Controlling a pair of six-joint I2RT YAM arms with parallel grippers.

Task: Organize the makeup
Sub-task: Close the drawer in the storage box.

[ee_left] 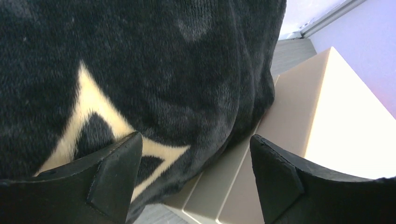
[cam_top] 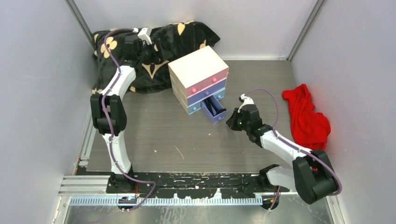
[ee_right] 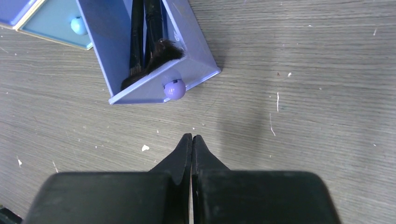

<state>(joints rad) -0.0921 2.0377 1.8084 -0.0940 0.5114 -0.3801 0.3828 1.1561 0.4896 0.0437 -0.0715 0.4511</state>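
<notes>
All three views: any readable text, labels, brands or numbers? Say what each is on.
None readable in any view.
The drawer box is plain, the open purple drawer is unmarked, the black blanket shows only cream motifs, no letters, and the red cloth is blank.

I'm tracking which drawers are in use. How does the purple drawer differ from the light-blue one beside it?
The purple drawer is pulled out; the light-blue drawer is shut. The purple drawer shows black brushes lying inside; the light-blue drawer's contents are hidden. Both sit in the bottom row of the cream box, each with a round knob.
</notes>
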